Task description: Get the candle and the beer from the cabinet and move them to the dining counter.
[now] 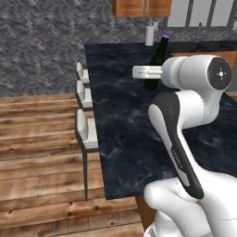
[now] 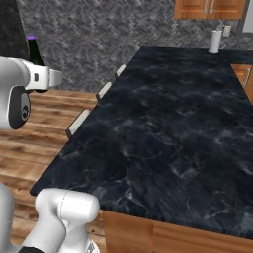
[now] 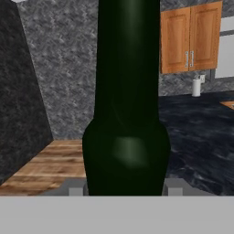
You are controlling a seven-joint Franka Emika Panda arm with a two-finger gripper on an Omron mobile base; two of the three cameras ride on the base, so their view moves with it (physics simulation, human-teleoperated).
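The beer [image 1: 159, 56], a dark green bottle with a purple cap, stands upright in my gripper [image 1: 154, 72], which is shut on its body up in the air close to me. From the right base, the beer [image 2: 34, 53] rises above my gripper [image 2: 40, 79] at the left edge. The hand view has the beer [image 3: 128, 114] close up between the fingertips [image 3: 76, 189]. The cabinet [image 3: 189, 39] hangs on the far wall with both doors shut. The candle is out of view.
A white paper-towel roll [image 1: 149, 35] stands at the counter's far end, below the cabinet [image 1: 141, 7]. White-cushioned stools [image 1: 85, 129] line the counter's left side over a wood floor [image 1: 37, 157]. The black top [image 2: 173, 123] stretches wide to the right.
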